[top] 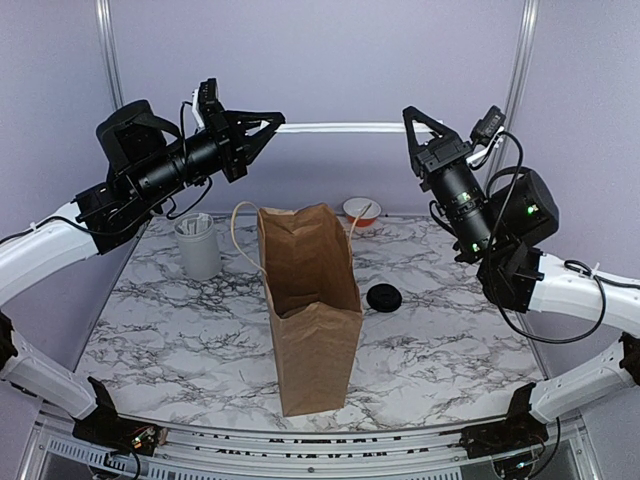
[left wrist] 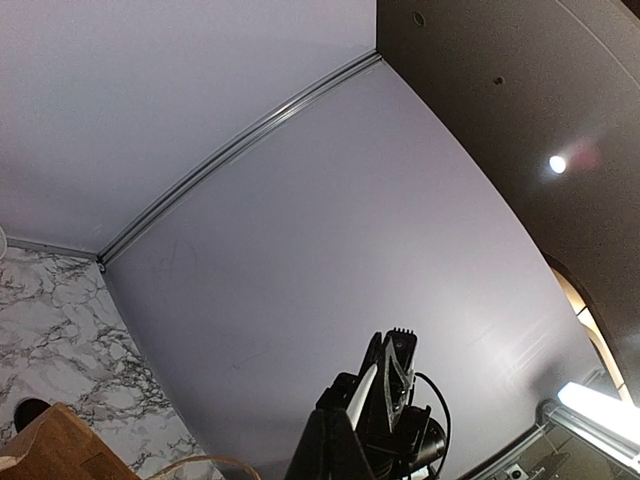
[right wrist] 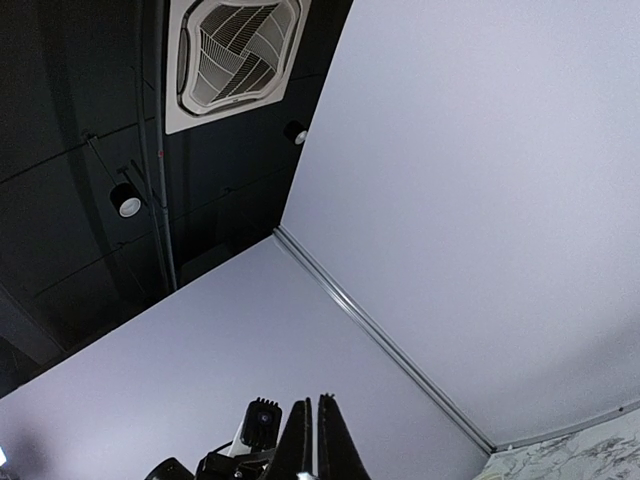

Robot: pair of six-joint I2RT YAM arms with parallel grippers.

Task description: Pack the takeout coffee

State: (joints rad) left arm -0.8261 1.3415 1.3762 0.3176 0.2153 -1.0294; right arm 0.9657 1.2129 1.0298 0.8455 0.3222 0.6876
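Note:
No takeout coffee cup shows in any view. One round black lid (top: 384,297) lies on the marble table (top: 180,340), just right of an upright brown paper bag (top: 310,300) whose top stands open. My left gripper (top: 278,122) is raised high above the bag's left side, shut, with one end of a white straw in it. My right gripper (top: 409,113) is raised at the back right, also shut on the straw's other end. In the left wrist view my left gripper (left wrist: 325,415) points at the back wall, with a corner of the bag (left wrist: 50,445) below. In the right wrist view my right gripper (right wrist: 313,402) points up at wall and ceiling.
A grey-white canister (top: 198,245) stands at the back left of the table. A small orange-and-white bowl (top: 361,211) sits at the back, behind the bag. The bag's string handle (top: 240,235) loops out to its left. Lilac walls enclose the table.

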